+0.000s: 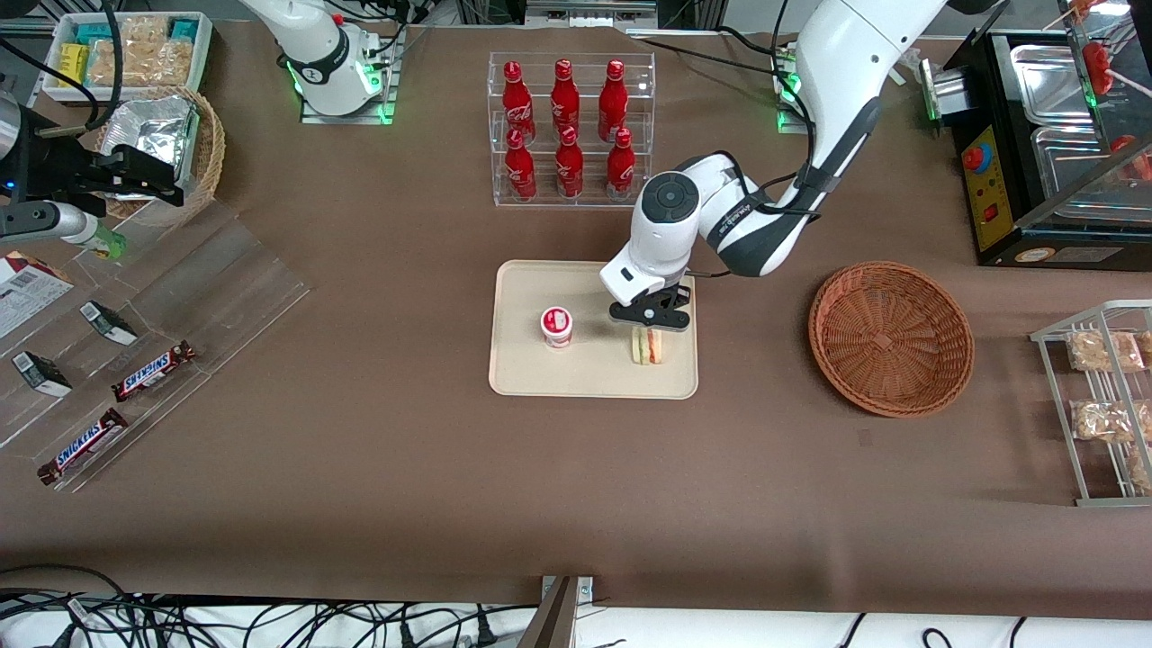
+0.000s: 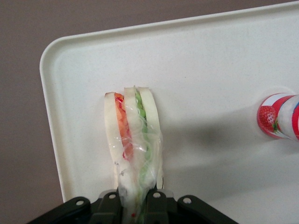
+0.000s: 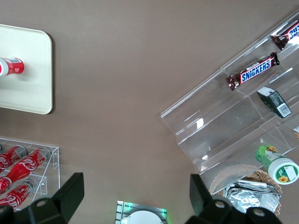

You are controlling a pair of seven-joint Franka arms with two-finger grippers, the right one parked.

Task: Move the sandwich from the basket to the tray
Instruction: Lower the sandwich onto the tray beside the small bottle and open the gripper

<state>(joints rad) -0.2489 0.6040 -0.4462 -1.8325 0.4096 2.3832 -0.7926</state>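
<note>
The sandwich (image 1: 647,346) (image 2: 133,135), a clear-wrapped wedge with red and green layers, stands on edge on the cream tray (image 1: 540,378) (image 2: 210,70), near the tray's edge toward the working arm's end. My gripper (image 1: 650,330) (image 2: 136,201) hangs directly over it, shut on the sandwich's upper end. The sandwich's lower edge looks to rest on the tray. The reddish-brown wicker basket (image 1: 891,337) sits empty on the table beside the tray, toward the working arm's end.
A small red-and-white cup (image 1: 557,327) (image 2: 278,116) stands on the tray beside the sandwich. A clear rack of red bottles (image 1: 567,126) stands farther from the front camera than the tray. A wire snack rack (image 1: 1102,396) and a black machine (image 1: 1035,171) lie at the working arm's end.
</note>
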